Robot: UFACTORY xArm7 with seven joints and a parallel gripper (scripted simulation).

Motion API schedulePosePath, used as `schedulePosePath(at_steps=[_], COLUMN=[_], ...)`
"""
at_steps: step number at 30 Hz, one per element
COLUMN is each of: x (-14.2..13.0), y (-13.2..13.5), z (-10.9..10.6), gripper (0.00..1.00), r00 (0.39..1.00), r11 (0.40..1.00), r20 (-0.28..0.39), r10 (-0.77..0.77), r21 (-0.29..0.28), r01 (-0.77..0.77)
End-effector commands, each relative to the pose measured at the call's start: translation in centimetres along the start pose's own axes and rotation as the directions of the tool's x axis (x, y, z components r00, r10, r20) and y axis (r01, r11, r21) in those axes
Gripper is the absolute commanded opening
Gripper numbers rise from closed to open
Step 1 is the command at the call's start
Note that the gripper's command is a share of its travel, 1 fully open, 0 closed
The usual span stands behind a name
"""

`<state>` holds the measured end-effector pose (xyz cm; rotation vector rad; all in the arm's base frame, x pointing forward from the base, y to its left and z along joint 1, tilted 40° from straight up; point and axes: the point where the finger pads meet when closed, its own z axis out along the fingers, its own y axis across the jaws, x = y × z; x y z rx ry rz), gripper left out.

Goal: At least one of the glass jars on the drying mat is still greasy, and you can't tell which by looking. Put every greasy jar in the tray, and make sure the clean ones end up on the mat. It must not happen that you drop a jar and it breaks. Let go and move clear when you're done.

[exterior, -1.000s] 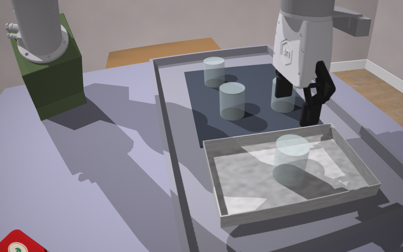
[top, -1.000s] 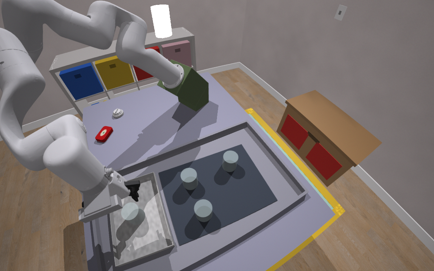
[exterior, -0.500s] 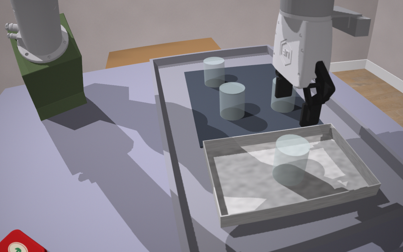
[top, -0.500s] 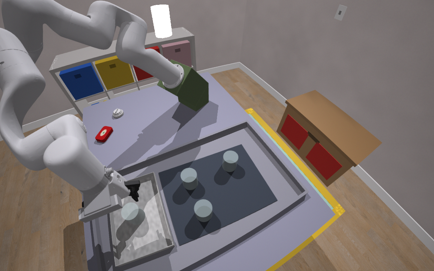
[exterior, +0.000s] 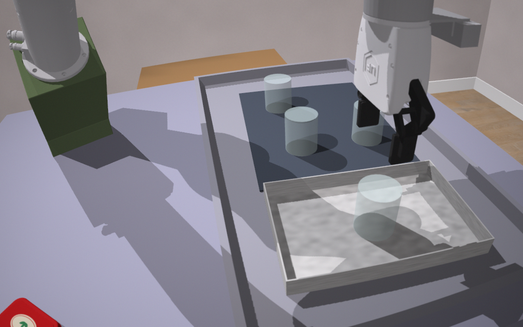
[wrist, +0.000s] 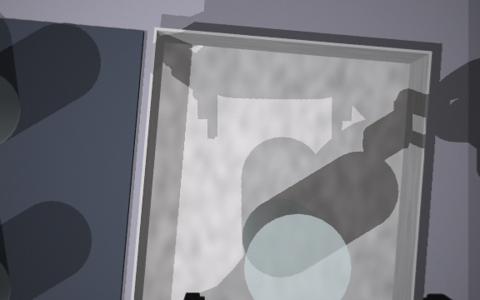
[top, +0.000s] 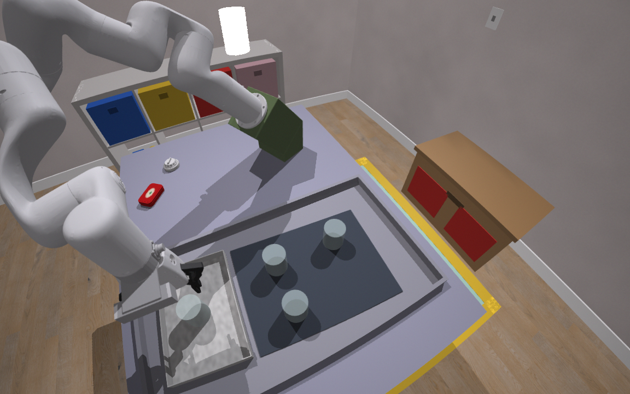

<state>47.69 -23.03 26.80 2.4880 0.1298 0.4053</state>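
Observation:
One glass jar [top: 188, 307] [exterior: 377, 207] [wrist: 297, 258] stands upright inside the grey tray [top: 208, 374] [exterior: 377, 272] [wrist: 290, 43]. Three more glass jars stand upright on the dark drying mat [top: 356, 264] [exterior: 255, 134] [wrist: 77, 125]: a far one [top: 334, 233] [exterior: 277, 93], a middle one [top: 274, 259] [exterior: 300, 131], and a near one [top: 295, 305] [exterior: 367, 132], which is partly hidden behind the fingers in the exterior view. My gripper [top: 191, 280] [exterior: 383, 142] is open and empty. It hangs well above the tray, over the jar in it. Only its fingertips show at the bottom edge of the wrist view.
A raised grey border wall [top: 268, 213] [exterior: 212, 162] rings the mat and tray. The arm's green base block [top: 280, 129] [exterior: 68, 101] stands at the back. A red device [top: 151, 194] [exterior: 23, 317] and a white timer [top: 170, 164] lie on the table. A wooden cabinet [top: 473, 196] stands beside it.

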Motion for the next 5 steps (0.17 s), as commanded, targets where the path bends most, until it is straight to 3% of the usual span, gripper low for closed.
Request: schedulePosePath(at_steps=[1,5], x=[0.17,0.17], y=[-0.02,-0.02], z=[-0.14,-0.14], gripper=[1.00,1.00], r00=[1.000,1.000], r11=[1.000,1.000], r20=[-0.004,-0.004], r10=[-0.001,-0.001], r21=[-0.001,-0.001], r01=[0.001,0.001])
